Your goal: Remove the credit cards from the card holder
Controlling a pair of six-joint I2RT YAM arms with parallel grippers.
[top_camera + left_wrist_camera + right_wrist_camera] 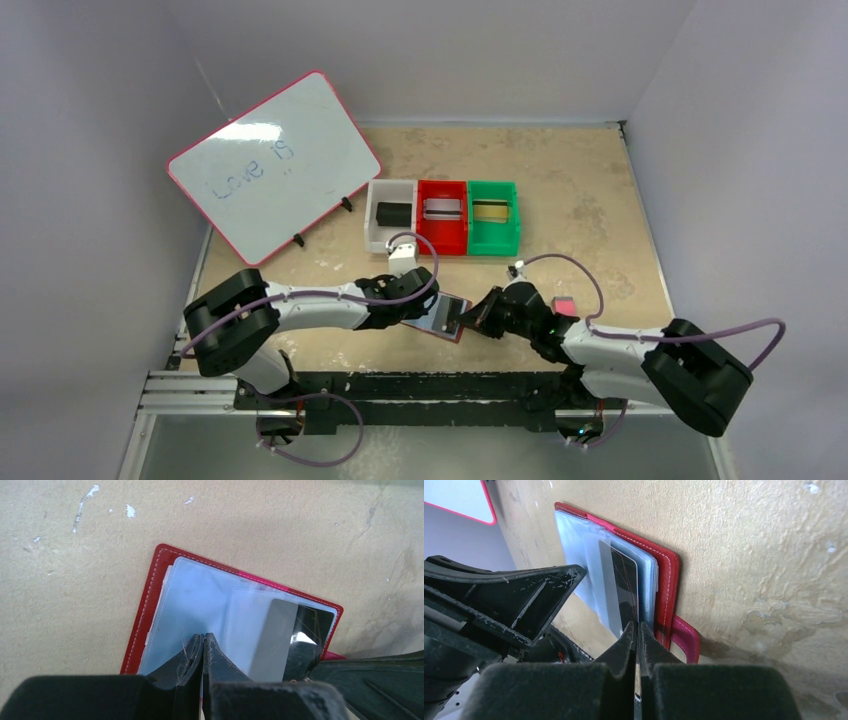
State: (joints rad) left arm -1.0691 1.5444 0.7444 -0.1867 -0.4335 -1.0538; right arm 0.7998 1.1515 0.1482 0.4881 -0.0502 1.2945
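Card holder [440,318], dark red book-style wallet, open at six o'clock on tan table [600,200]. Left gripper [202,637] closed, pinning pale clear sleeve [200,595] steady; right gripper [638,626] clamped on black plastic credit card [626,580], likely for withdrawal.

the card holder [148,611] is dark red with pale stitching; its sleeves [200,597] are clear pale blue over a glossy black card [312,622]. at twelve o'clock stand a white bin [390,184], a red bin [442,184] and a green bin [494,185]. the whiteboard [275,165] at ten o'clock is white, pink-edged, with blue writing. the table [580,190] is speckled tan.
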